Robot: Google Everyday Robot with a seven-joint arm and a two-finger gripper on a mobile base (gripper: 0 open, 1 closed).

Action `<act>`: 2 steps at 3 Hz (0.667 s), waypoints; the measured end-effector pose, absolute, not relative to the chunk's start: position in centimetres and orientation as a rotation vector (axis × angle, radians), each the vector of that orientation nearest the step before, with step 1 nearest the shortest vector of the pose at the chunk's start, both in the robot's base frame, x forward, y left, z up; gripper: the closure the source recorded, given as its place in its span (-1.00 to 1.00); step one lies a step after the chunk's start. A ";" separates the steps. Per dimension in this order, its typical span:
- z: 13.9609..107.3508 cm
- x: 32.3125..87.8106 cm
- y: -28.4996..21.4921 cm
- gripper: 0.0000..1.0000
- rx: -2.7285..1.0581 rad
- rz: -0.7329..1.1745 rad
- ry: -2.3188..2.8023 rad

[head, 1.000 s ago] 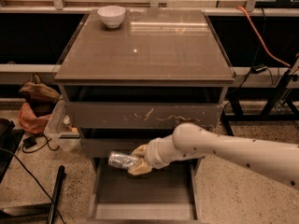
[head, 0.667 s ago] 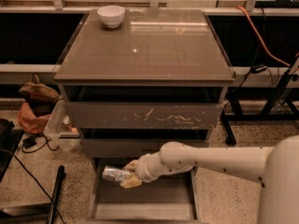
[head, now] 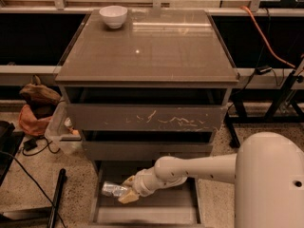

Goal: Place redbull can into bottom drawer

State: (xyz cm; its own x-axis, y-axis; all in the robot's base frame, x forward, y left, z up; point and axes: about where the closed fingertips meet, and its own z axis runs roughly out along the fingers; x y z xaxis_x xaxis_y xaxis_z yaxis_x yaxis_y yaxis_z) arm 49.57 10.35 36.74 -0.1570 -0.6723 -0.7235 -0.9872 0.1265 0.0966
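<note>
The redbull can [head: 112,190] is a slim silver can lying sideways in my gripper [head: 127,190], which is shut on its right end. The can hangs just above the left side of the bottom drawer [head: 166,208], which is pulled out and shows a flat grey floor. My white arm reaches in from the lower right across the drawer. The gripper's tan fingers [head: 128,196] wrap the can from above and below.
A grey-brown cabinet [head: 147,51] has a white bowl [head: 113,16] on its top at the back left. The upper drawer front with white scratches [head: 147,118] and the plain middle drawer [head: 147,150] sit above the open drawer. A bag [head: 35,108], cables and a black pole [head: 56,198] lie on the floor at left.
My gripper has moved down and to the left with the can, lowering it towards the left part of the open bottom drawer. The arm has swung lower in view.
</note>
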 end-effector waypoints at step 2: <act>31.3 50.3 8.0 1.00 -1.446 0.848 1.914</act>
